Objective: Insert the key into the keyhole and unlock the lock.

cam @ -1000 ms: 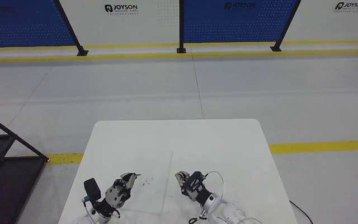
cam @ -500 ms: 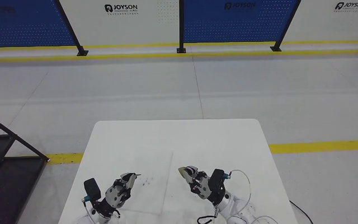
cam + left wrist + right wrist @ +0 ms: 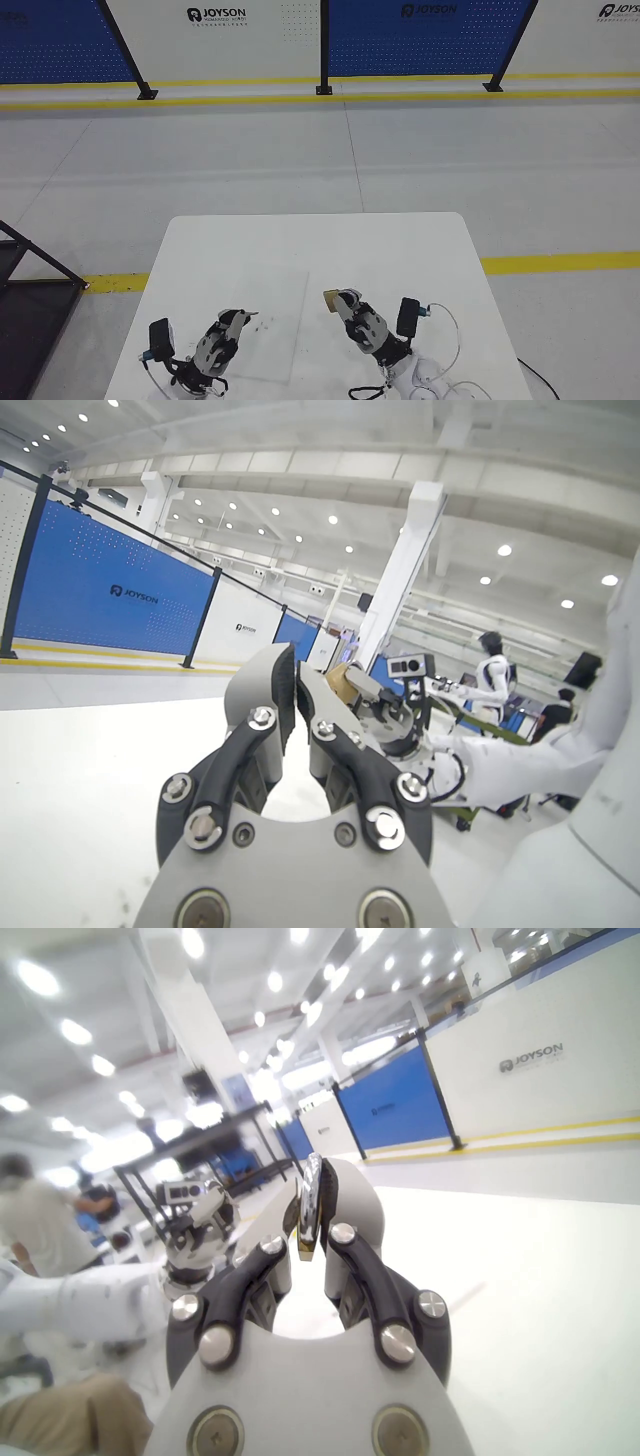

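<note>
A brass padlock (image 3: 330, 296) with a silver shackle (image 3: 313, 1178) is held off the white table (image 3: 390, 250), my right gripper (image 3: 340, 300) shut on it. In the right wrist view the lock (image 3: 306, 1233) stands edge-on between the pads. My left gripper (image 3: 241, 318) hovers at the near left, its pads pressed together (image 3: 294, 672) on a thin dark key (image 3: 248, 316) that barely pokes past the tips. The two grippers are a hand's width apart. From the left wrist view the lock (image 3: 338, 686) shows just beyond my fingertips.
The table's far half is bare white surface. A black frame (image 3: 35, 262) stands on the floor off the table's left edge. Blue and white barrier panels (image 3: 420, 35) line the far floor.
My right gripper has lifted the padlock up over about the same spot, its wrist turning. The left gripper has hardly shifted.
</note>
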`<move>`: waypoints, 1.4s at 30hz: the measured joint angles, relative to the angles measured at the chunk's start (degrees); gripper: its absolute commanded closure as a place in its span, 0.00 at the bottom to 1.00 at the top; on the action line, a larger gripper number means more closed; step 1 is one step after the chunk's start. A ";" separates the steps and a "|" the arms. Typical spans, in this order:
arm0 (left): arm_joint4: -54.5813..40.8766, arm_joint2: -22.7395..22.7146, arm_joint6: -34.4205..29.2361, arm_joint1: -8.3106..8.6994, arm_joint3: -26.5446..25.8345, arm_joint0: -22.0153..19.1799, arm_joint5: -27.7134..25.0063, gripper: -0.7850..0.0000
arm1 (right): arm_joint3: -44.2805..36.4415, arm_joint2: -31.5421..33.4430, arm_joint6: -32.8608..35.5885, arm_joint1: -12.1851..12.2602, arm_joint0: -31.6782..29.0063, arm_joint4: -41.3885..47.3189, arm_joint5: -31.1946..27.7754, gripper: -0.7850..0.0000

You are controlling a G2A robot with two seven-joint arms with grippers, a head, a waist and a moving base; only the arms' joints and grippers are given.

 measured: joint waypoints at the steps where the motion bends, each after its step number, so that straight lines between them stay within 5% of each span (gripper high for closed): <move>1: -2.14 0.77 -0.44 -0.10 -0.63 -0.03 -0.35 1.00 | 0.53 -0.57 -0.72 -0.19 0.36 1.75 -1.53 1.00; 8: -16.48 5.18 -5.66 -1.27 -3.02 -1.12 -5.47 1.00 | 3.81 -5.38 -4.43 -1.88 2.98 13.26 -11.50 1.00; 13: -18.09 9.67 -5.85 -2.17 -1.68 -2.76 -5.69 1.00 | 5.73 -7.28 -4.50 -2.74 4.55 18.26 -17.36 1.00; 25: -18.29 9.82 -6.11 -2.18 -1.73 -2.79 -5.54 1.00 | 5.82 -7.15 -4.05 -2.77 4.70 18.24 -17.20 1.00; 31: -24.62 14.33 -10.26 -2.94 -2.72 -3.83 -4.92 1.00 | 3.99 -7.59 -2.66 -3.38 4.24 21.19 -14.35 1.00; 42: -17.67 20.41 -2.99 -5.68 -1.33 -6.81 0.44 1.00 | 4.59 -8.41 -2.23 -4.64 4.38 21.19 -14.28 1.00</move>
